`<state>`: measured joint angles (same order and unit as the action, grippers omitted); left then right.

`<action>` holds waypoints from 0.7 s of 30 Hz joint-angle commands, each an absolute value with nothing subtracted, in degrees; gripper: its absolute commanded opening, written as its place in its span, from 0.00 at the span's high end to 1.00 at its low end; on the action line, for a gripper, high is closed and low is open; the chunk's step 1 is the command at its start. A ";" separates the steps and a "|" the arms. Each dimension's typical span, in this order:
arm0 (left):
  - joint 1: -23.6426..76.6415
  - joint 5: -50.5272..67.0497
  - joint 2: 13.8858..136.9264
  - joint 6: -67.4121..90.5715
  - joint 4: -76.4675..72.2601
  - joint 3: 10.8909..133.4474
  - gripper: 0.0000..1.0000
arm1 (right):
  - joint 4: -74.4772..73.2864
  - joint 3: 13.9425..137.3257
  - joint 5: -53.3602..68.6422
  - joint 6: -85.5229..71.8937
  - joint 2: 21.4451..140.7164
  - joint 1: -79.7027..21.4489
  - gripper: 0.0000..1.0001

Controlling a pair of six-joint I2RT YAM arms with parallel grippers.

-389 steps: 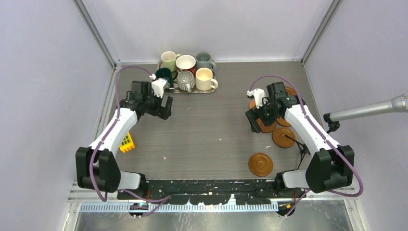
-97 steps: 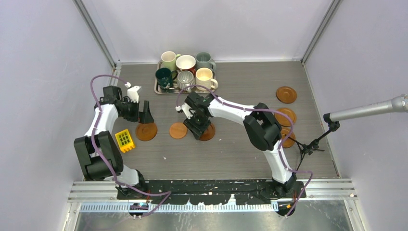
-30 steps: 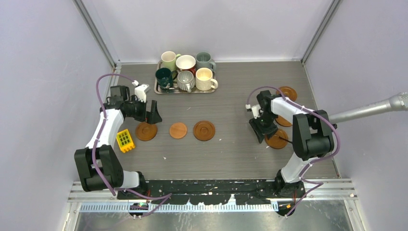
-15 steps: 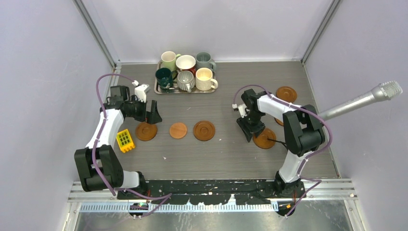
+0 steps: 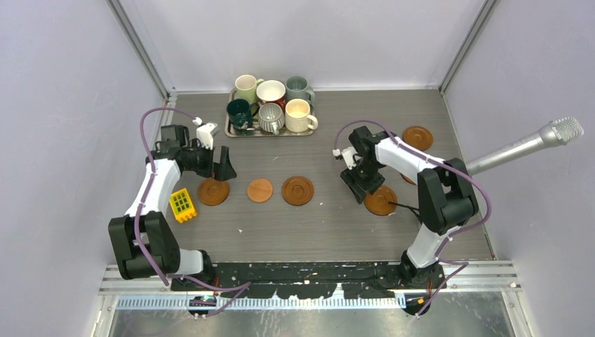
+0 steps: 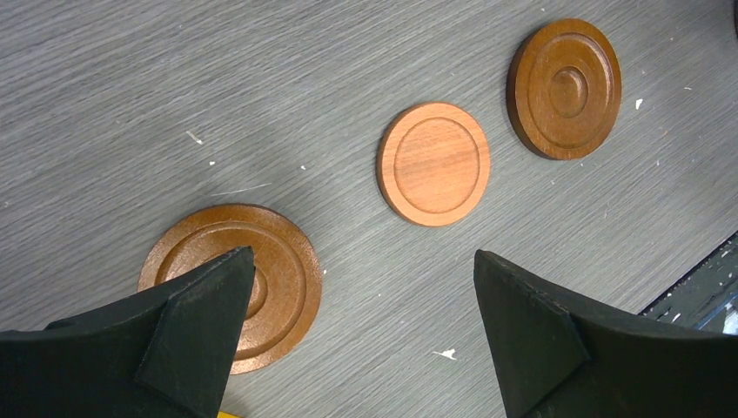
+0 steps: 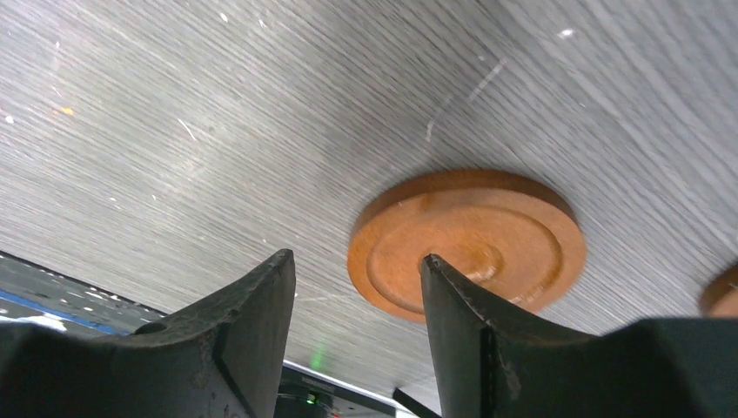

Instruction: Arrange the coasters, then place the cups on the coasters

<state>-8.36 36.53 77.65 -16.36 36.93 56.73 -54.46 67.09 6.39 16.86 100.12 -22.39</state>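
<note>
Three coasters lie in a row mid-table: a ringed one (image 5: 212,191) (image 6: 283,261), a plainer, lighter one (image 5: 259,190) (image 6: 433,163) and another ringed one (image 5: 298,190) (image 6: 566,87). My left gripper (image 5: 224,170) (image 6: 361,252) hangs wide open just above the leftmost one, holding nothing. My right gripper (image 5: 360,188) (image 7: 357,257) is open, low over the table. One of its fingers (image 7: 470,305) is over the middle of a fourth coaster (image 5: 382,201) (image 7: 496,218); the other is off the disc. A fifth coaster (image 5: 417,137) lies far right. Several cups (image 5: 271,91) stand on the silver tray (image 5: 281,133).
A yellow grid block (image 5: 182,204) sits left of the coaster row. A microphone (image 5: 526,146) on a stand reaches in from the right wall. Another brown disc edge (image 7: 724,292) shows at the right of the right wrist view. Walls close three sides.
My right gripper moved left across the table, and the coaster under it came along. Its jaws stand closer together. The microphone tilted upward. The left arm shifted a little.
</note>
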 commanded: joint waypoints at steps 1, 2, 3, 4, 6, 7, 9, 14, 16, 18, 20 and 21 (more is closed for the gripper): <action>-8.20 38.65 76.39 -15.55 35.60 56.68 0.00 | -56.26 66.83 1.44 21.85 95.40 -22.57 0.40; -8.27 38.56 76.38 -15.55 35.60 56.69 0.00 | -56.10 66.61 0.81 22.18 95.21 -22.59 0.40; -8.26 38.53 76.39 -15.56 35.60 56.67 0.00 | -56.00 66.59 0.29 22.27 95.30 -22.54 0.40; -8.27 38.50 76.32 -15.62 35.76 56.69 0.00 | -56.08 66.62 0.19 22.18 95.54 -22.58 0.40; -8.25 38.29 76.12 -15.67 35.79 56.69 0.00 | -56.08 66.60 -2.64 21.79 96.37 -22.59 0.40; -8.23 38.29 75.97 -15.67 35.78 56.62 0.00 | -56.07 66.50 -3.05 21.78 96.99 -22.57 0.40; -8.18 38.32 75.81 -15.68 35.74 56.64 0.00 | -55.80 66.03 -2.57 21.80 97.95 -22.57 0.40; -8.25 38.11 75.75 -15.57 35.86 56.82 0.00 | -54.34 64.83 2.79 21.00 100.28 -22.59 0.37; -8.27 37.84 75.71 -15.63 36.03 56.87 0.00 | -53.93 64.35 4.80 20.92 101.02 -22.54 0.37; -8.25 37.83 75.68 -15.57 36.11 57.02 0.00 | -53.36 63.71 5.89 20.72 101.44 -22.59 0.37; -8.21 37.71 75.75 -15.54 36.04 57.07 0.00 | -52.87 62.96 6.97 20.67 101.76 -22.59 0.37; -8.26 37.65 75.83 -15.54 36.04 57.12 0.00 | -52.31 62.39 7.55 20.65 101.59 -22.51 0.37</action>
